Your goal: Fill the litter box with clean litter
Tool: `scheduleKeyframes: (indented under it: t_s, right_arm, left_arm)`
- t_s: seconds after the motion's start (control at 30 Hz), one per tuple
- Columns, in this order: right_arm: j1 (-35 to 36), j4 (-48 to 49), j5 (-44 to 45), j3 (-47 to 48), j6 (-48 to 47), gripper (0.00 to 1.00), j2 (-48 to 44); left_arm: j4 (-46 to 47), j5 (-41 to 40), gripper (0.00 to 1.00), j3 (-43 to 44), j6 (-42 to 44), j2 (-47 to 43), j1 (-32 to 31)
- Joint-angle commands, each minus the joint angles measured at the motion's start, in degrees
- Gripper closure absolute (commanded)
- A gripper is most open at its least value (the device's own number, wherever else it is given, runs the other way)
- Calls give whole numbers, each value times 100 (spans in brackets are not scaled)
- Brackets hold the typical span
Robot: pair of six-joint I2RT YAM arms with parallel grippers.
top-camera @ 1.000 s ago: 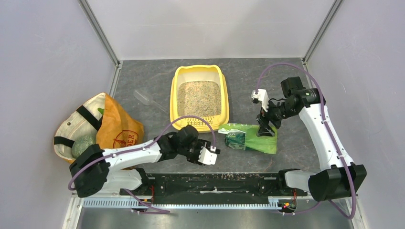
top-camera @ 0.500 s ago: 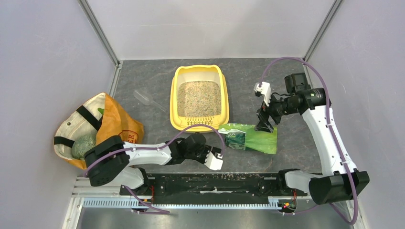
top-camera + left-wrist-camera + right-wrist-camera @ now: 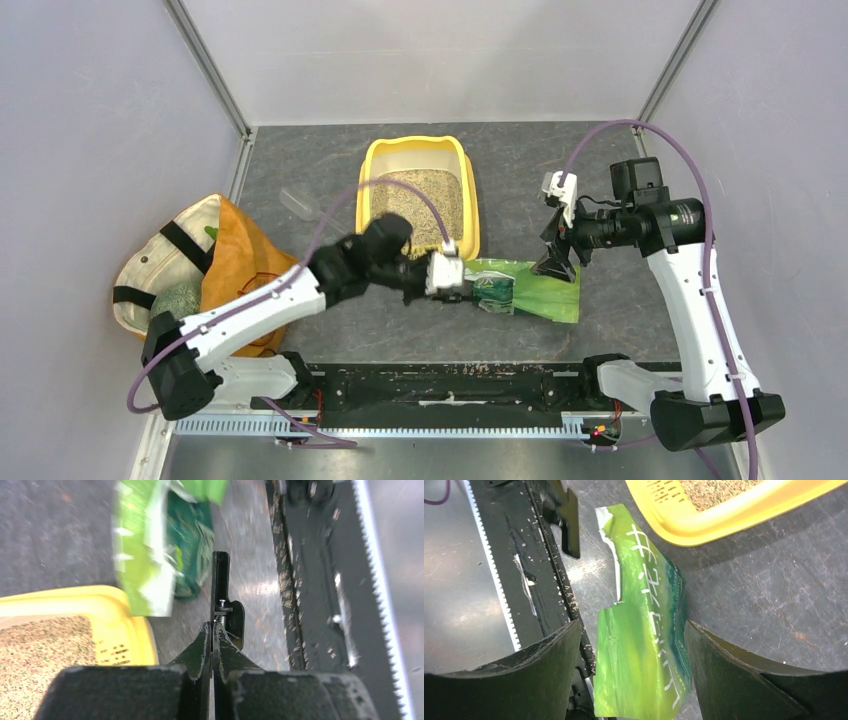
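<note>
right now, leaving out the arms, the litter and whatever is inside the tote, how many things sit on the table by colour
yellow: 1, the litter box
green: 1, the plastic bag
orange and cream: 1, the tote bag
clear: 1, the scoop
total: 4

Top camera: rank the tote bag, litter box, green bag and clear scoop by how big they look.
1. orange-and-cream tote bag: largest, slumped wide.
2. yellow litter box: close behind, partly hidden.
3. green printed bag: lying flat, clearly smaller.
4. clear scoop: by far the smallest.
</note>
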Motion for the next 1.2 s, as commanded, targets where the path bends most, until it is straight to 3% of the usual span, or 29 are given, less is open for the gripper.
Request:
scheduleKeyframes:
  t_s: [0.0,0.1,0.23,0.4,0.87,1.0,1.07,1.1,1.13,1.17]
  right_arm:
    - [148,-403,-551,565,-219,18,12]
    - [381,-553,-863,794,-83,20,66]
    - [796,-157,-890,793,518,23,80]
    - [1306,195,-852,675,925,31,64]
    - [2123,1131,-714,122,1910,53,-112]
    - [2178,1169,-718,97,1967,66,-69]
    - [2186,1176,-714,89,1984,81,-59]
    - [2187,1175,-714,91,1992,86,-63]
    - [2189,1168,-706,89,1994,91,-70]
    - [2185,1157,-682,94,1996,96,-73]
  left_arm:
    - [-1430,2222,98,1430,-1623,79,841]
    - [-1615,3019,98,2171,-2353,451,1219]
    - [-1497,3417,98,2658,-2847,717,1301]
    - [-962,3519,98,2758,-3700,845,1301]
    - [-279,3488,98,2726,-4406,1059,1292]
    - [-279,3427,98,2728,-4415,1070,1275]
    - [-302,3387,98,2709,-4394,1068,1275]
    - [-357,3369,97,2714,-4345,1061,1275]
    - [-463,3344,90,2737,-4284,1039,1279]
    - [-512,3329,72,2739,-4248,1007,1319]
